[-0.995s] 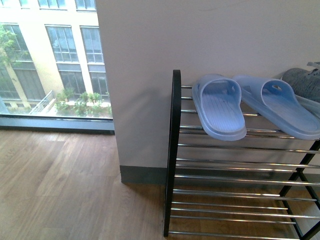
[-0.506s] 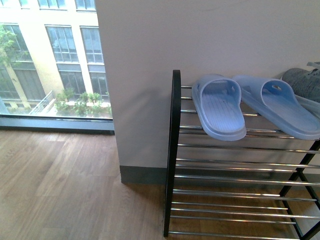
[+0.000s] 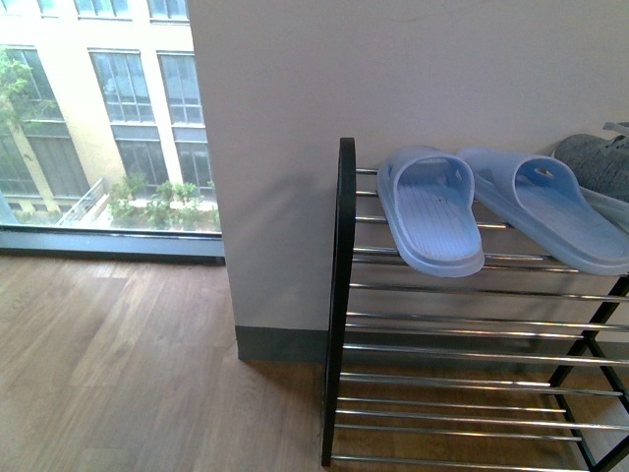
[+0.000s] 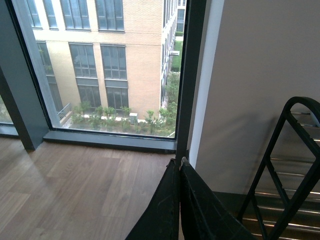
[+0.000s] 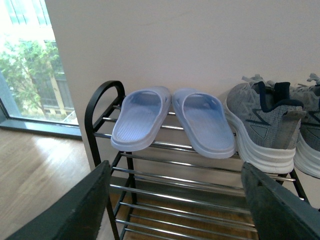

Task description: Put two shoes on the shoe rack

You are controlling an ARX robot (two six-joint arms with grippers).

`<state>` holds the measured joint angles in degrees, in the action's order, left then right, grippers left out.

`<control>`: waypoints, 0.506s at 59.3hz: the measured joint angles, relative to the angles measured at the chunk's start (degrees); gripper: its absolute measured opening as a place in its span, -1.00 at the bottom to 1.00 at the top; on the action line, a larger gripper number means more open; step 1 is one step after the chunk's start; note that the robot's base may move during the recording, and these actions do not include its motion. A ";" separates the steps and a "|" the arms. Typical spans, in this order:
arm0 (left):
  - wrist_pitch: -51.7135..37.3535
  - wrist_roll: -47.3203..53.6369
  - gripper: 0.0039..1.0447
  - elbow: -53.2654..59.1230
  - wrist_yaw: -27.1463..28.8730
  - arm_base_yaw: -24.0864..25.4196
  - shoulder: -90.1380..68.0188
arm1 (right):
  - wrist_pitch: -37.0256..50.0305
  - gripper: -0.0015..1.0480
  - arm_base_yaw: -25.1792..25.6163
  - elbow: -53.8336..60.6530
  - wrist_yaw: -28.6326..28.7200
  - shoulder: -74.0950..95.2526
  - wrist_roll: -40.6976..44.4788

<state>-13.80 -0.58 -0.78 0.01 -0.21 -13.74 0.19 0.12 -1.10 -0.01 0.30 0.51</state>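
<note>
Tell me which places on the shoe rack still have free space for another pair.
The top tier of the shoe rack is crowded: two blue slippers, then grey sneakers, side by side. The lower tiers show bare chrome bars across their visible width.

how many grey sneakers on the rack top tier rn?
2. One grey sneaker stands right beside the blue slides on the shoe rack top tier; the second sneaker sits beyond it, cut off by the right wrist frame edge.
</note>
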 joint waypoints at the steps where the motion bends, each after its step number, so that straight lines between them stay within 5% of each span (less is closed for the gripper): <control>1: 0.31 0.00 -0.98 0.00 0.00 0.00 0.35 | 0.00 0.31 0.00 0.00 0.00 0.00 0.00; 15: 3.93 0.00 -0.98 0.00 0.00 0.00 3.91 | 0.00 -0.50 0.00 0.00 0.00 0.00 0.00; 22: 13.18 0.00 -0.98 -0.02 0.00 0.00 11.56 | 0.00 -0.90 0.00 0.00 0.00 0.00 -0.02; 30: 13.84 0.02 -0.98 -0.02 0.02 0.04 12.74 | 0.00 -0.97 0.00 0.00 0.00 -0.02 -0.09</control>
<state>0.03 -0.56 -0.80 0.03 -0.16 -0.99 0.19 0.12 -1.10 -0.01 0.27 0.43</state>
